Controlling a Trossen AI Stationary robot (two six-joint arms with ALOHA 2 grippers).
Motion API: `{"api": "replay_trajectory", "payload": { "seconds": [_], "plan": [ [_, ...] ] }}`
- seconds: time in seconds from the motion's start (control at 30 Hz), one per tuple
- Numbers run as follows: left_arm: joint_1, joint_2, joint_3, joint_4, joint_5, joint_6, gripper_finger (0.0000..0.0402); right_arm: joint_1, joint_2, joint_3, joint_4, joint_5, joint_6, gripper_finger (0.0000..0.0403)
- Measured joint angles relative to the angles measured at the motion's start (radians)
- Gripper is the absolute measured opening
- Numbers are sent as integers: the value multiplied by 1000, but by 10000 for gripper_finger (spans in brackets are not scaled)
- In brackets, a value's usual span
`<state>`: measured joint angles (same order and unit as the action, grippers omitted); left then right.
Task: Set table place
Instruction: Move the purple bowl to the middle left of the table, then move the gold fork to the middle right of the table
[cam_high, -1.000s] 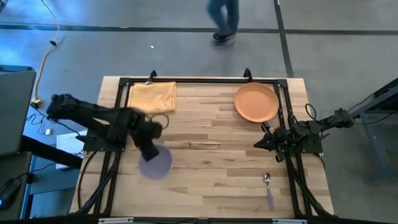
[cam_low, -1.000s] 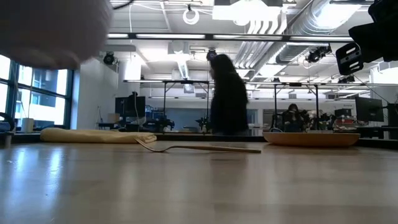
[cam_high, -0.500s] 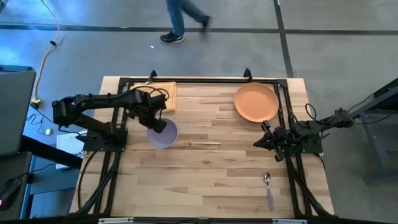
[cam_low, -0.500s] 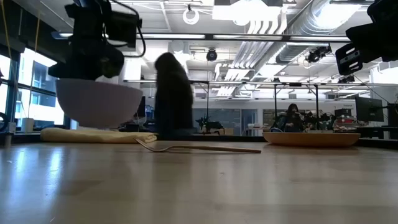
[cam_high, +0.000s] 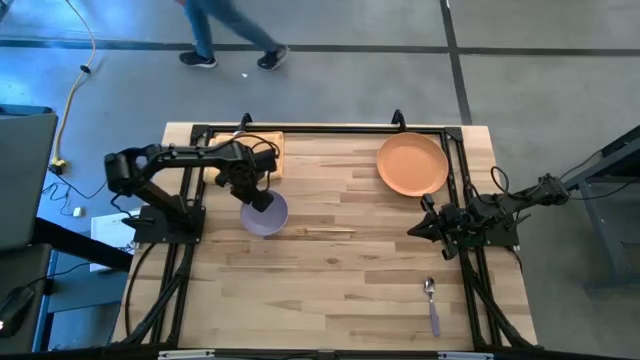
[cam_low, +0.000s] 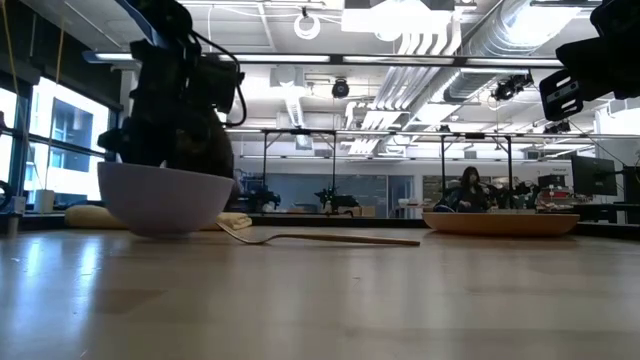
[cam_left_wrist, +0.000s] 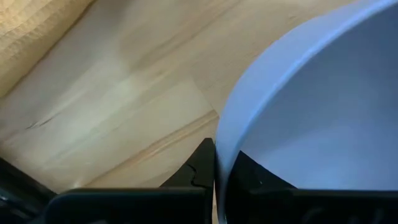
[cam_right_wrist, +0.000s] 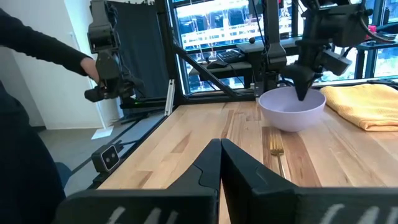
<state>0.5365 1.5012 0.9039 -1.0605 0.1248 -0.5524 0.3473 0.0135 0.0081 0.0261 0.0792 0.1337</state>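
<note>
A lavender bowl (cam_high: 266, 216) stands on its base on the wooden table (cam_high: 340, 290), just near of a folded yellow napkin (cam_high: 246, 155). My left gripper (cam_high: 256, 196) is over the bowl's far-left rim, shut on it. In the low view the bowl (cam_low: 165, 200) sits on the wood with the gripper (cam_low: 175, 110) above it. A fork (cam_high: 326, 233) lies flat to the bowl's right. An orange plate (cam_high: 412, 164) rests at the far right, and a spoon (cam_high: 432, 300) lies near the near right. My right gripper (cam_high: 422, 229) waits shut by the right rail. My left gripper pinches the bowl's rim (cam_left_wrist: 219, 163) on its far-left side, one finger (cam_left_wrist: 200, 165) outside the wall and one finger (cam_left_wrist: 250, 172) inside the hollow. The fingers come from above, pointing down. The bowl stands upright with its base on the table.
A black rail frame (cam_high: 330, 129) runs round the tabletop. In the right wrist view the bowl (cam_right_wrist: 292, 109), napkin (cam_right_wrist: 367, 102) and fork (cam_right_wrist: 275, 146) lie ahead across the boards. A person (cam_high: 225, 30) walks on the floor beyond the far edge. Bare wood spans the table's middle and near part.
My left gripper has carried the bowl from the near-left part of the table toward the far edge, next to the napkin, then lowered it. The bowl, held clear of the wood before, now stands on the table. The person has walked leftward behind the table.
</note>
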Motion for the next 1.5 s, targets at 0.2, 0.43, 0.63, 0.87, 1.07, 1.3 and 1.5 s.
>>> {"api": "replay_trajectory", "payload": {
  "seconds": [0.2,0.43,0.63,0.87,1.07,1.3,1.5],
  "plan": [
    [0,3,0,15,-11,55,29,0,0,0,0,0,0,0],
    [0,3,-1,14,-44,53,81,0,0,0,6,31,-1,0],
    [0,2,0,8,-35,74,131,0,0,0,6,33,0,0],
    [0,-4,58,-129,-21,134,153,0,0,0,6,32,0,0],
    [-1,-4,248,-327,14,239,154,0,0,0,6,32,0,0],
    [-145,-3,502,-174,95,478,154,0,0,0,7,42,0,0],
    [-318,53,541,102,87,565,154,0,0,0,8,51,0,0]
  ]
}}
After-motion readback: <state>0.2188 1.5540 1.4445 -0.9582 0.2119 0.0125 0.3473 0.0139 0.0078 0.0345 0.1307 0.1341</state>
